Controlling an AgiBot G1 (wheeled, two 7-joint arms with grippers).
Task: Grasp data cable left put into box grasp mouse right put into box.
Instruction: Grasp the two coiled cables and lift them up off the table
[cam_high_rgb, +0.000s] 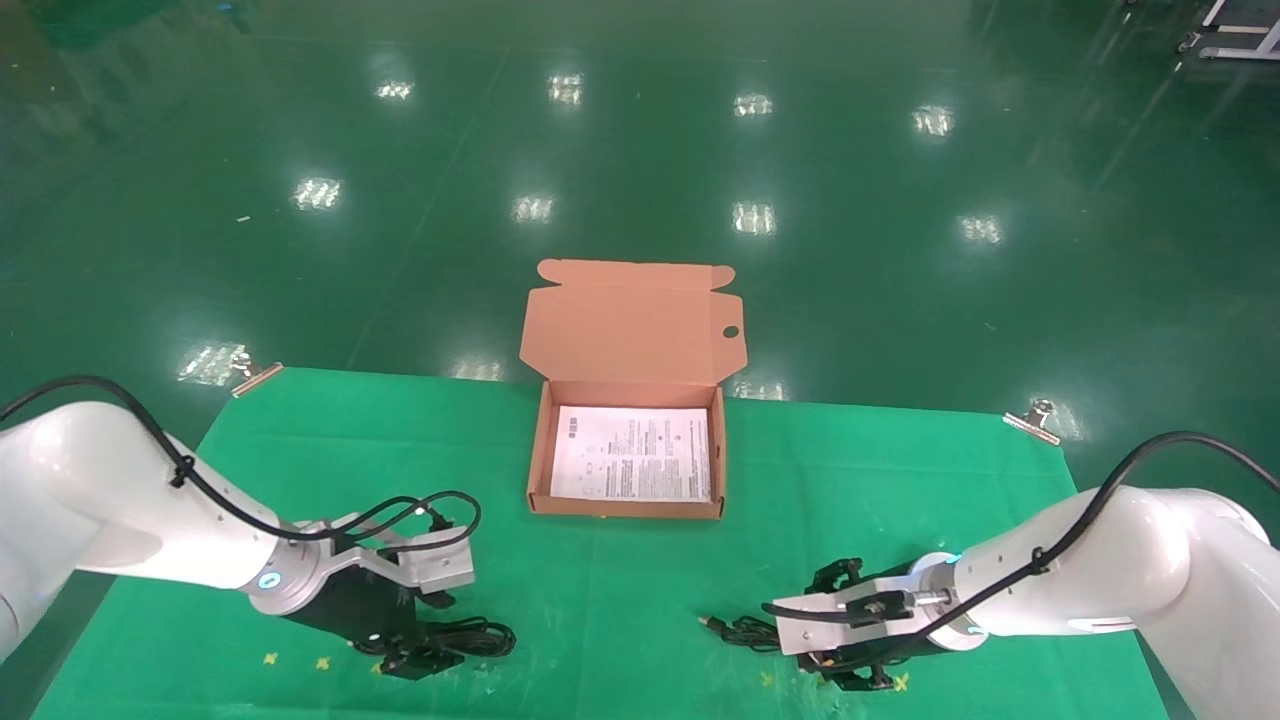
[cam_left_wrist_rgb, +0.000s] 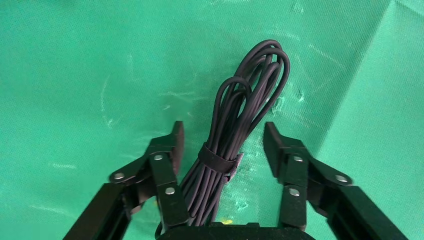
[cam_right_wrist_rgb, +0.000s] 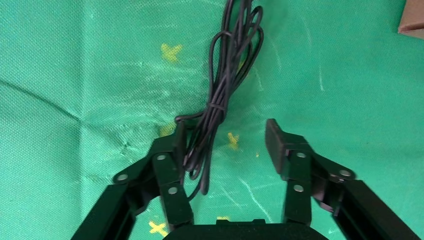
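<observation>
The left gripper (cam_left_wrist_rgb: 223, 142), fingers apart, straddles the cable (cam_left_wrist_rgb: 240, 120) on the cloth (cam_high_rgb: 300, 450) near-left of the box (cam_high_rgb: 537, 455), which holds only a printed sheet (cam_high_rgb: 632, 453); near-right, the right gripper (cam_right_wrist_rgb: 225, 140) gapes over a thin cord (cam_right_wrist_rgb: 225, 85).

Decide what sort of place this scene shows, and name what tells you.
Probably a robot test bay in an industrial hall: a glossy green floor mirrors ceiling lights, a green cloth-covered table is clamped at its corners, and an open orange-brown cardboard box sits staged between two arms.
</observation>
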